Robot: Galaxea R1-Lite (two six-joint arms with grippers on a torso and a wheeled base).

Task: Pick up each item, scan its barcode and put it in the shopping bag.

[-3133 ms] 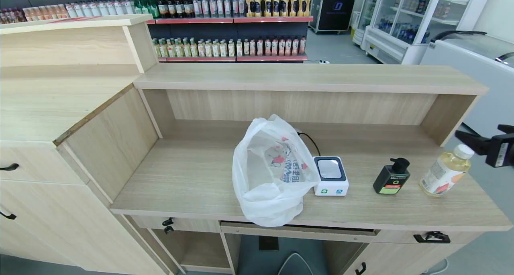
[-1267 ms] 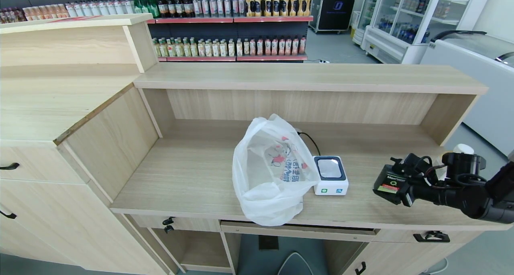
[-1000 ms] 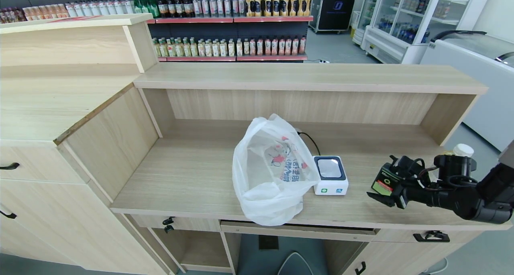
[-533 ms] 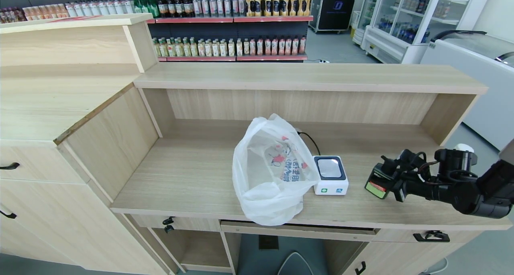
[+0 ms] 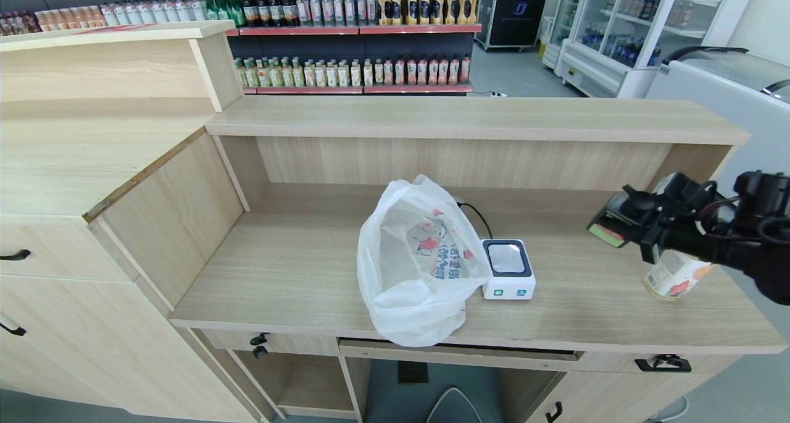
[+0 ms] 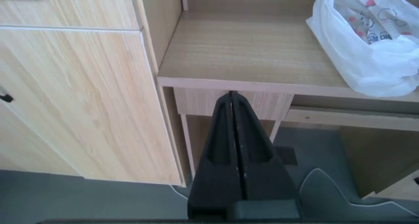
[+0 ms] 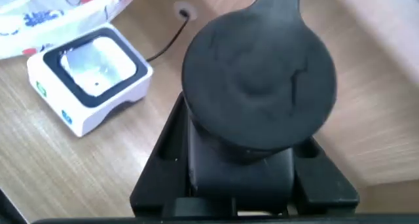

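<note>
I am looking at a pale wood-grain tabletop [image 5: 296,268] set inside a checkout counter, with a raised wooden ledge [image 5: 475,117] running along its back. Behind it the shop opens out: red-edged store shelves [image 5: 352,31] lined with drink bottles, and a glass-door fridge [image 5: 623,28] off to the right.

Near the middle of the tabletop sits a small white barcode scanner [image 5: 507,270], its dark-framed glass window facing up. A thin black cable [image 5: 484,221] curves away from behind it. At the right end stands a clear plastic bottle of yellow liquid [image 5: 673,276], upright, its upper part hidden behind my right arm.

The right claw [image 5: 636,219] is clenched on a dark pump bottle with a green and red label [image 5: 608,225]. It holds the bottle tilted in the air above the right part of the tabletop, off the wood and well apart from the scanner. In the right wrist view the scanner lies on the wood beyond the bottle's round black head.

The left claw [image 6: 234,99] hangs low in front of the counter, below the tabletop's front edge, its fingers pressed together on nothing.

A thin white plastic shopping bag [image 5: 419,268] stands against the scanner's left side, its mouth gaping open toward me, red and blue print showing on its far wall. Its bottom sags slightly over the tabletop's front edge.
</note>
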